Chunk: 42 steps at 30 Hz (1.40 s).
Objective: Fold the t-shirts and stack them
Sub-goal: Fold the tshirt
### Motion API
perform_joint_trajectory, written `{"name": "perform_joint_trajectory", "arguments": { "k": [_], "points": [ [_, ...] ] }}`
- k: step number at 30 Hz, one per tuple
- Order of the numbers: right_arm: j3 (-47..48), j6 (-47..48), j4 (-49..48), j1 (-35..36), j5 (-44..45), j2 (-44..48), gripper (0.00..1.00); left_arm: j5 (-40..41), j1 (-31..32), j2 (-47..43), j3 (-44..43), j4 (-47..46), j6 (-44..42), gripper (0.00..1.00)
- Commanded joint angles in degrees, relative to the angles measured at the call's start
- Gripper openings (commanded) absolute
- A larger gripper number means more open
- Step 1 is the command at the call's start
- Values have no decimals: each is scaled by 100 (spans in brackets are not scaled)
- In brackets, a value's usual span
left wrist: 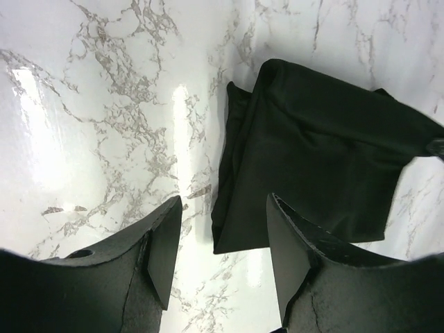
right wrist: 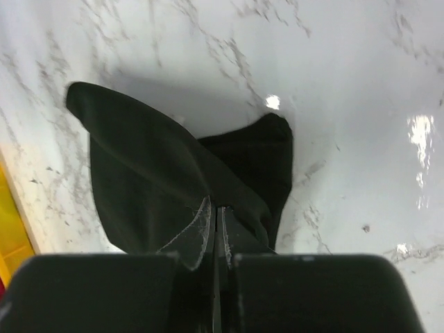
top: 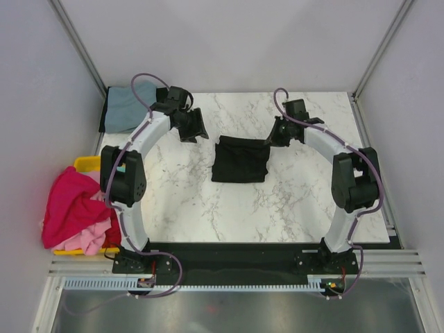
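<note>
The black t-shirt (top: 240, 159) looks nearly folded, one edge clamped between the fingers of the right gripper (right wrist: 215, 236), those of the left gripper (left wrist: 222, 236) apart and empty beside it, the magenta heap (top: 66, 201) not yet folded.

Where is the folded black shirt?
In the top view the black shirt lies at the middle of the table, its right corner pinched by the right pincer.
</note>
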State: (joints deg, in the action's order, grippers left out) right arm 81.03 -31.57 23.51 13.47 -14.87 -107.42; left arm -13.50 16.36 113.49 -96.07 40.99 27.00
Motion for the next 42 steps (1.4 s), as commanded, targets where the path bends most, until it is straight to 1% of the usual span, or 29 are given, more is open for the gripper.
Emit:
{"name": "perform_joint_trajectory", "arguments": {
  "k": [1,2,3,4,5,7,8,10,14,17,18,21,22,23,24,25,27,28,32,36,39,42],
  "points": [
    [-483,-68,-356,-151,21,-138,1,145,78,-442,10,-12,-116,59],
    [-422,-60,-364,-187,-85,-418,2,146,87,-459,10,-4,-99,59],
    [-404,-16,-477,-187,-208,-568,6,154,130,-503,10,-4,-90,59],
    [-378,10,-566,-213,-313,-709,30,154,148,-530,10,-4,-73,59],
    [-273,63,-619,-214,-506,-972,44,180,157,-556,18,5,-64,59],
    [-176,151,-821,-240,-753,-1202,61,216,201,-670,71,-4,-55,59],
    [-28,177,-856,-257,-919,-1368,65,233,218,-714,106,-4,-29,59],
    [140,204,-874,-327,-982,-1457,70,260,253,-776,124,-4,-2,59],
    [482,99,-936,-512,-1035,-1361,73,470,385,-890,115,-12,-11,59],
    [580,81,-936,-557,-1097,-1160,75,523,438,-750,10,-4,-46,59],
    [571,90,-962,-574,-1105,-1089,75,532,430,-576,-34,-12,-64,58],
    [379,256,-1015,-574,-966,-615,83,357,438,-215,-78,-380,-265,57],
    [308,318,-1015,-565,-921,-466,85,287,438,-92,-96,-703,-318,57],
    [108,379,-1023,-565,-869,-160,87,164,438,31,-139,-802,-414,58],
    [-34,371,-1058,-565,-842,0,89,85,438,355,-218,-873,-450,58],
    [-200,362,-1120,-565,-885,167,91,-3,430,523,-419,-935,-485,58],
    [-780,266,-1408,-557,-1060,615,92,-319,438,857,-631,-1102,-503,59],
    [-1113,257,-1462,-522,-1244,808,92,-329,438,1155,-858,-1120,-512,59],
    [-1800,327,-1481,-504,-1343,1231,91,-338,429,1640,-1203,-1146,-494,64],
    [-2267,345,-1498,-504,-1431,1548,90,-504,438,1860,-1309,-1295,-433,65],
    [-2399,389,-1481,-495,-1431,1671,90,-619,438,1922,-1256,-1427,-371,62],
    [-2382,415,-1454,-504,-1483,1671,89,-601,438,1931,-1186,-1550,-336,53]
  ]
}}
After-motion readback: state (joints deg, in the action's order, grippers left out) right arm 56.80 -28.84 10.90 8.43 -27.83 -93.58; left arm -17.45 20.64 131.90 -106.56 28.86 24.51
